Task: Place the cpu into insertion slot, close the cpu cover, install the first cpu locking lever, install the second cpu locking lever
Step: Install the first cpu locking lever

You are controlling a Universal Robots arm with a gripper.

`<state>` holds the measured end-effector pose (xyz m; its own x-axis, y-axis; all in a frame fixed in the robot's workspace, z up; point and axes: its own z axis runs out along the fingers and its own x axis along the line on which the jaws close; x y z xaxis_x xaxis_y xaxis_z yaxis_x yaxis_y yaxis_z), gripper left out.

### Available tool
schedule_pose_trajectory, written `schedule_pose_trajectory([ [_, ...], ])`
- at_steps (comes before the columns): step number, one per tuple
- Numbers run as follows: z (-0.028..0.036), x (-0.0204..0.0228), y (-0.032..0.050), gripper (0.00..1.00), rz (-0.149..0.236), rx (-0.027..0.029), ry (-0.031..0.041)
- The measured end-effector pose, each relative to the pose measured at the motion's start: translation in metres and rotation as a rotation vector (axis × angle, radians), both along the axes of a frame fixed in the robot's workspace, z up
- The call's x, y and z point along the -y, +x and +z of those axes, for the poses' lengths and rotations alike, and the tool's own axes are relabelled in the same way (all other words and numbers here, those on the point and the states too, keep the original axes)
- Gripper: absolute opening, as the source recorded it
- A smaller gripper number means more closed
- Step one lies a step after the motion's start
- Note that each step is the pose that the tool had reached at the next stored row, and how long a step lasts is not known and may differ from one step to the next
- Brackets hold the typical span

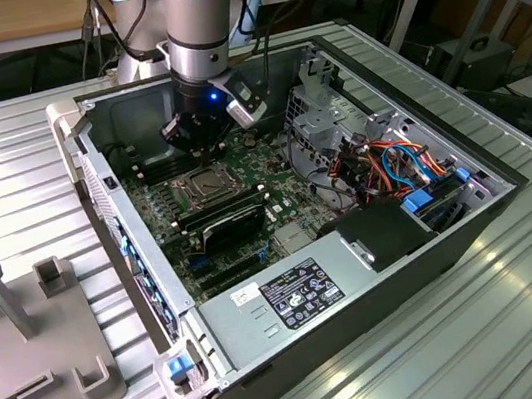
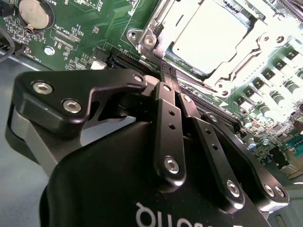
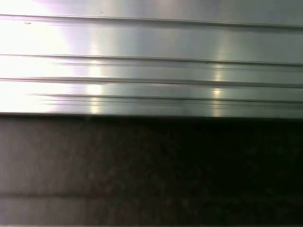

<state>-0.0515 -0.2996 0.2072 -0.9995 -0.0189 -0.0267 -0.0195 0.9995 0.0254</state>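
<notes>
The cpu [image 2: 213, 33] lies flat in the insertion slot [image 1: 205, 185] on the green board, its silvery face showing in the second wrist view. The cpu cover [image 2: 160, 23] lies down around it as a silver frame. My gripper [image 2: 169, 71] is shut, its two black fingers pressed together with nothing visible between them. The tips sit right at the edge of the cover, by a corner screw. In the exterior view my gripper [image 1: 199, 149] hangs low inside the open computer case, just behind the socket.
The case [image 1: 471, 218] has tall walls all round. A long black card [image 1: 234, 223] stands just in front of the socket. A drive cage with coloured cables [image 1: 392, 164] fills the exterior view's right. A grey fixture [image 1: 33, 327] sits outside on the ribbed aluminium table [image 3: 151, 71].
</notes>
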Motion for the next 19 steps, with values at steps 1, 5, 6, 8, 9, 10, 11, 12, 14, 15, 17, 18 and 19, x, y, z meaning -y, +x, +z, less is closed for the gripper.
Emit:
schedule_pose_trajectory([
  [1,-0.0002,0.0001,0.0002,0.11,0.000,0.0001,-0.0001],
  [5,-0.0021,0.0001,0.0008,0.11,0.000,0.0000,0.0000],
  [6,-0.0025,0.0002,0.0009,0.11,0.000,0.0000,-0.0001],
  [8,-0.0030,0.0002,0.0010,0.11,0.000,-0.0001,-0.0002],
  [9,-0.0034,0.0002,0.0012,0.11,0.000,0.0000,-0.0001],
  [10,-0.0036,0.0004,0.0012,0.11,0.000,0.0002,0.0001],
  [11,-0.0036,0.0004,0.0012,0.11,0.000,0.0002,0.0000],
  [12,-0.0036,0.0004,0.0012,0.11,0.000,0.0002,0.0001],
  [14,-0.0031,0.0004,0.0012,0.11,0.000,0.0003,0.0002],
  [15,-0.0025,0.0004,0.0013,0.11,0.000,0.0004,0.0004],
  [17,-0.0016,0.0004,0.0012,0.11,0.000,0.0003,0.0002],
  [18,-0.0012,0.0003,0.0012,0.11,0.000,0.0003,0.0002],
  [19,-0.0010,0.0002,0.0012,0.11,0.000,0.0002,0.0001],
])
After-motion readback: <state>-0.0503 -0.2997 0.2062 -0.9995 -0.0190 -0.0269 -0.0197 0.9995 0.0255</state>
